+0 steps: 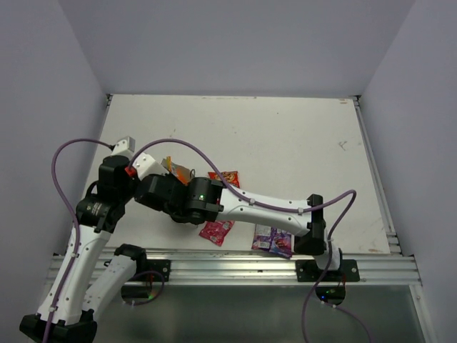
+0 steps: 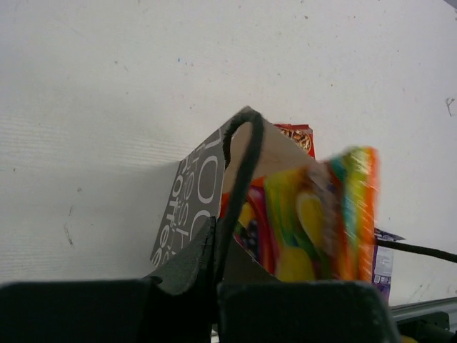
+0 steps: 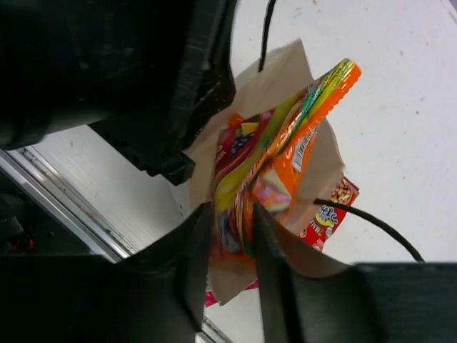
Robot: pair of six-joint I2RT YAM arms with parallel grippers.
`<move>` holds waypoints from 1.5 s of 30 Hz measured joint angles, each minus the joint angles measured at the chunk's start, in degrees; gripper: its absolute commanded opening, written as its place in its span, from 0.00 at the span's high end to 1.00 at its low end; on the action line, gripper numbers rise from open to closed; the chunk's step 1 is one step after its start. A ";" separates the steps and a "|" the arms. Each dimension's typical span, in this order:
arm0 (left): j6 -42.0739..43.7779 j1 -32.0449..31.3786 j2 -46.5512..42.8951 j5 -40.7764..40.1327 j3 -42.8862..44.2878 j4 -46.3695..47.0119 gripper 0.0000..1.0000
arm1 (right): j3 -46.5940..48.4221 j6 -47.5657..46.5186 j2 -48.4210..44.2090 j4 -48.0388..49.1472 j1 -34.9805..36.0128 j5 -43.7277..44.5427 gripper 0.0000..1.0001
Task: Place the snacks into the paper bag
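The paper bag point(image 2: 196, 189) stands upright with grey lettering on its side. My left gripper point(image 2: 214, 239) is shut on its rim beside the dark cord handle point(image 2: 243, 168). My right gripper point(image 3: 232, 229) is opening at the orange-yellow bag point(image 3: 285, 150), which sits partly inside the bag's mouth point(image 3: 282, 71). The packet also shows in the left wrist view point(image 2: 314, 214) and the top view point(image 1: 177, 170). The red chip bag point(image 1: 227, 177) lies flat to the right of the paper bag. The pink-red sachet point(image 1: 216, 230) and the purple packet point(image 1: 273, 241) lie near the table's front edge.
The right arm point(image 1: 271, 204) reaches across the front of the white table point(image 1: 285, 136) towards the left arm point(image 1: 107, 207). A metal rail point(image 1: 235, 261) runs along the near edge. Purple cables loop beside both arms.
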 measured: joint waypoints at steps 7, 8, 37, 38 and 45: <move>1.18 -0.02 0.02 1.33 0.00 0.63 1.00 | 7.13 -0.33 1.05 -2.34 1.40 0.59 0.01; 1.22 -0.02 0.07 1.36 0.00 0.74 1.00 | 7.15 -0.44 0.09 -2.51 1.55 1.29 0.01; 2.71 -0.02 0.09 1.79 0.83 -0.57 1.00 | -87.34 37.62 -48.46 10.75 -10.91 -4.33 0.01; 2.69 -0.02 0.00 1.79 0.87 -0.79 1.00 | -88.35 37.44 -47.71 12.41 -12.02 -5.49 0.01; 2.67 -0.02 -0.85 1.73 1.14 -1.84 1.00 | -91.30 35.39 -42.53 21.16 -14.93 -8.87 0.39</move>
